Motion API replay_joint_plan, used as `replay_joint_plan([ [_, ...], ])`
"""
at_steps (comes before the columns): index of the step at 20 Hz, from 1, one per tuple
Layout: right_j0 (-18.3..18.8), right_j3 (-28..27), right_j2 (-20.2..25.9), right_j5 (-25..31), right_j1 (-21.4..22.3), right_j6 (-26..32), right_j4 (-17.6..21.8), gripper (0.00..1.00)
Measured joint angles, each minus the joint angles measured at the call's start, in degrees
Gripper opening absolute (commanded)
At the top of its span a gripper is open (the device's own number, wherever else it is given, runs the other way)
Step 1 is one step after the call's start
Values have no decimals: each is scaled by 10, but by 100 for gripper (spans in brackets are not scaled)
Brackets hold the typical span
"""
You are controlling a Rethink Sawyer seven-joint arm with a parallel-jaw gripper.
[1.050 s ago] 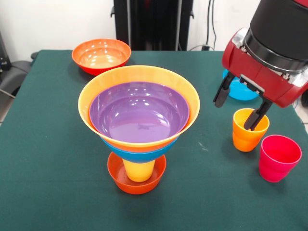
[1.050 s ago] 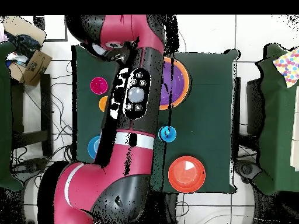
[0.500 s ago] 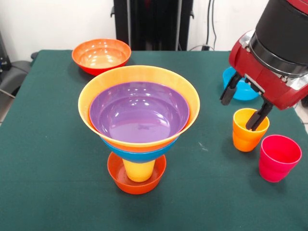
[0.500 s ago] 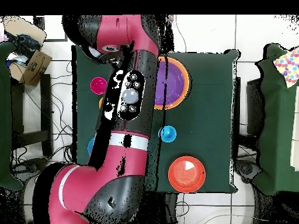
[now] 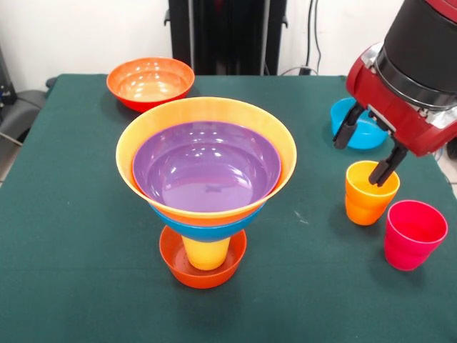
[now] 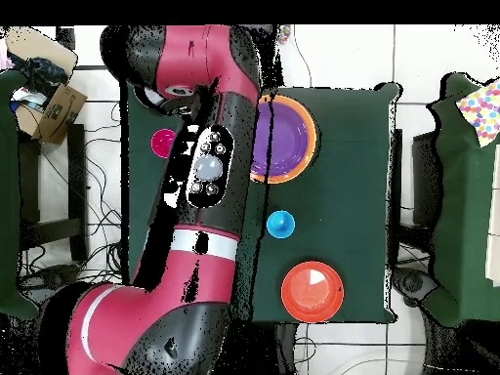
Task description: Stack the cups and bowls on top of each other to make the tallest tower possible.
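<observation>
The surface (image 5: 78, 214) is covered in dark green cloth; the tower (image 5: 206, 187) stands toward its near middle in the front view. At the tower's base sits a small red-orange bowl (image 5: 203, 266), resting on the cloth; a yellow cup (image 5: 206, 253) stands upright inside it; above the cup a blue bowl (image 5: 207, 227) flares out, showing only as a band; a large light orange bowl (image 5: 206, 108) rests over it, with a thin red-orange rim between the two; a purple bowl (image 5: 206, 168) is nested inside the light orange one, mouth up.

A medium red-orange bowl (image 5: 151, 81) stands apart from the tower at the far left of the surface; a teal-blue bowl (image 5: 363, 132) lies at the far right, partly hidden behind the hand (image 5: 367, 155).

The arm (image 6: 200, 176) enters from the upper right of the front view; the hand's two dark fingers (image 5: 347, 129) are spread apart, holding nothing; one fingertip overlaps the mouth of the orange cup (image 5: 370, 193) in the view, whether it touches the rim or how high it hangs cannot be told; the other finger hangs in front of the teal-blue bowl.

The orange cup stands upright near the right edge; a pinkish red cup (image 5: 413, 234) stands just beside it, nearer the camera, also upright.

In the overhead view a blue cup (image 6: 280, 225) stands alone between the tower and the medium red-orange bowl; the arm covers most of the left side of the surface.
</observation>
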State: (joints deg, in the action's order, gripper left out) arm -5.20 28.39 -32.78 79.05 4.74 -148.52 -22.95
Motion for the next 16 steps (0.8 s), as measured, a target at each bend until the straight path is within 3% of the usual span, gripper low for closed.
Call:
replay_joint_plan([
  [2, -2, 11, 3, -8, 5, 0, 0, 100],
  [10, -19, 138, 28, -111, 56, 0, 2, 100],
  [16, -23, 189, 40, -147, 76, 0, 4, 100],
])
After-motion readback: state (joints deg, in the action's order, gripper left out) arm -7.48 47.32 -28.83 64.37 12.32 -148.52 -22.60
